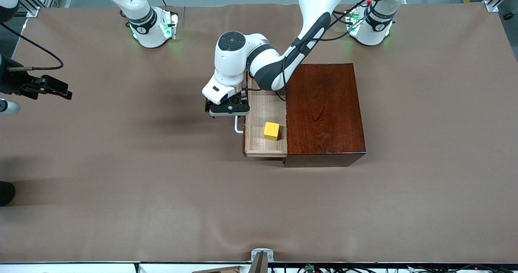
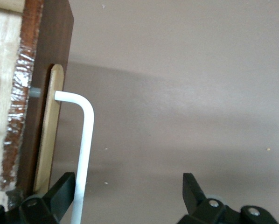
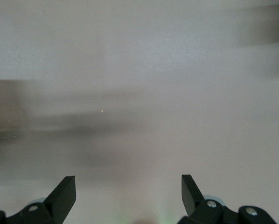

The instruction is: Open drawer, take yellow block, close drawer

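Drawer (image 1: 259,115): pale raw-wood tray, pulled out of the glossy reddish-brown box (image 1: 323,107) toward the right arm's end of the worktop (image 1: 121,164). White bent-rod handle (image 2: 86,140) on its front.

Yellow block (image 1: 272,130): smooth cube on the tray floor, in the part nearer the front camera, free on all sides.

Left hand (image 1: 228,108): over the handle, fingers spread, the rod just beside one finger (image 2: 62,189).

Right hand (image 3: 129,193): fingers spread, empty, waiting over bare brown matte covering.
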